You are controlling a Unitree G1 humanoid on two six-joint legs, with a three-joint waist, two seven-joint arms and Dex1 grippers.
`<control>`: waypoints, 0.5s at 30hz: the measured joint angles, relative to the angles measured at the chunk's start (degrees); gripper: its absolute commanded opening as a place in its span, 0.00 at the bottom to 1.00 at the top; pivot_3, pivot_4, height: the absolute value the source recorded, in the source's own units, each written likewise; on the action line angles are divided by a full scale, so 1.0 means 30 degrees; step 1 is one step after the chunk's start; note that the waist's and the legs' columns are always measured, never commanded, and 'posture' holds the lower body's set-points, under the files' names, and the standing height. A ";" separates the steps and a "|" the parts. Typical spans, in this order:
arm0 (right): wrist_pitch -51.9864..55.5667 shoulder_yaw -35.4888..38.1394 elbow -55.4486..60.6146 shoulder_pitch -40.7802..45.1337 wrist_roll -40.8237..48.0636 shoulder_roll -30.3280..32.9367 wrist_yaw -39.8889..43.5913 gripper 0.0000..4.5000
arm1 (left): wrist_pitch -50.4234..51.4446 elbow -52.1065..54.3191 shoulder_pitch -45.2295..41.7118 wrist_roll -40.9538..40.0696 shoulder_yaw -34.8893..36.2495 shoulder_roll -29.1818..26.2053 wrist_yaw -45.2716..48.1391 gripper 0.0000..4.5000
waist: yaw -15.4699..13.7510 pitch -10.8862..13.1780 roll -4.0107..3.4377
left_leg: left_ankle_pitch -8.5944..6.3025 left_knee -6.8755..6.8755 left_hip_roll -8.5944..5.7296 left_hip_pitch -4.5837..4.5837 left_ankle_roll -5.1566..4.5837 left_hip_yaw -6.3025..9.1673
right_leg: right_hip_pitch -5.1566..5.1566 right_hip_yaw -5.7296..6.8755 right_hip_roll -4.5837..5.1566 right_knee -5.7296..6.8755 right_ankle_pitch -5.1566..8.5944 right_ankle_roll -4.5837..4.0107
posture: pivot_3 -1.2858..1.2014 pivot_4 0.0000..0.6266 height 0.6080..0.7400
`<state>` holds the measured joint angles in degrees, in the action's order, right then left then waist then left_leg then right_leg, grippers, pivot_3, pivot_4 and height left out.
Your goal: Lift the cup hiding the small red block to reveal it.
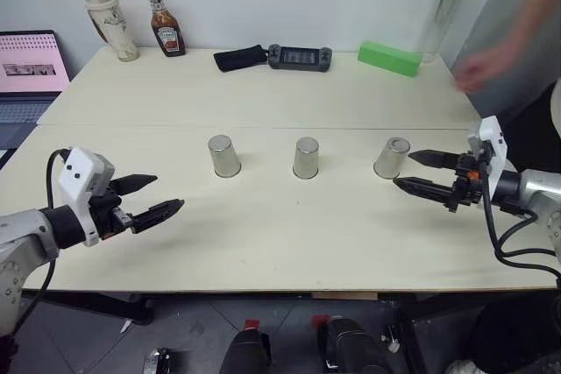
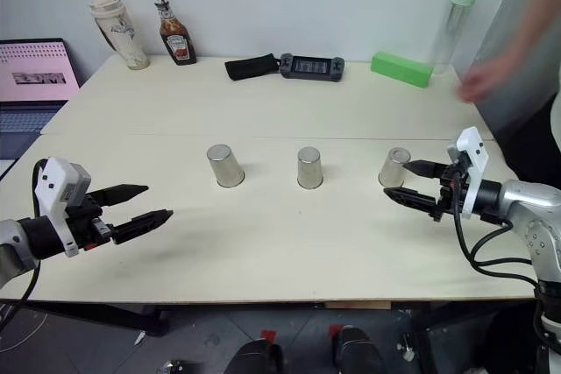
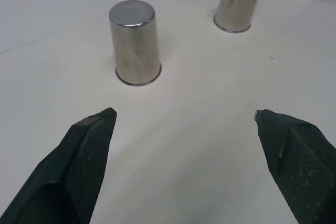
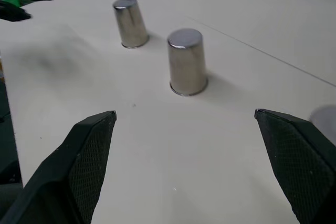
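Pale beige worktop (image 1: 263, 243) against a white wall, with three small shiny silver metal cups (image 1: 306, 158) upside down in a row mid-table. No red block visible, so it's under one. Right claw (image 1: 422, 172) gapes just beside the right-hand cup (image 1: 391, 158); left claw (image 1: 149, 198) hangs open, empty. Pick wrong, nothing's revealed, or a finger topples the cup.

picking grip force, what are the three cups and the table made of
Cups: look like polished metal, probably steel, with mirror-like silver walls that carry reflections. Table: matte cream board, likely laminate or painted wood; a seam crosses it.
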<state>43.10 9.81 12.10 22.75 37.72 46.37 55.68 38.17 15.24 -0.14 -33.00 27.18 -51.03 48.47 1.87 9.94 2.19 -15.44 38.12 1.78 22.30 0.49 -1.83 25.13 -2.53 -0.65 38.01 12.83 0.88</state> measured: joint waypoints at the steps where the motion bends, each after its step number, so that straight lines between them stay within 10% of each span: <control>1: 0.0083 -0.0316 0.0320 0.0363 -0.0003 -0.0299 -0.0251 1.00 | -0.0192 -0.0032 -0.0125 0.0369 -0.0118 0.0418 -0.0676 1.00 | 0.0004 0.0000 0.0000 | 0.0000 0.0000 0.0000 0.0002 0.0000 0.0002 | 0.0001 0.0001 -0.0001 0.0000 0.0000 0.0000 | 0.52 0.24 1.00; 15: 0.1586 -0.5229 0.1395 0.6186 -0.2386 -0.6967 -0.6667 1.00 | -0.4591 -0.1916 -0.3170 0.4601 -0.4303 0.7891 -0.7210 1.00 | -0.0312 -0.0044 0.0056 | 0.0002 0.0064 -0.0066 0.0152 0.0005 0.0095 | 0.0025 0.0034 0.0089 -0.0021 -0.0088 -0.0110 | 0.52 0.24 1.00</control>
<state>47.86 -5.87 16.29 41.31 30.56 25.46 35.68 24.40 9.50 -9.65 -19.20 14.27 -27.36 26.84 0.93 9.81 2.36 -15.44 38.31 1.58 22.76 0.50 -1.54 25.20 -2.43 -0.38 37.95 12.57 0.55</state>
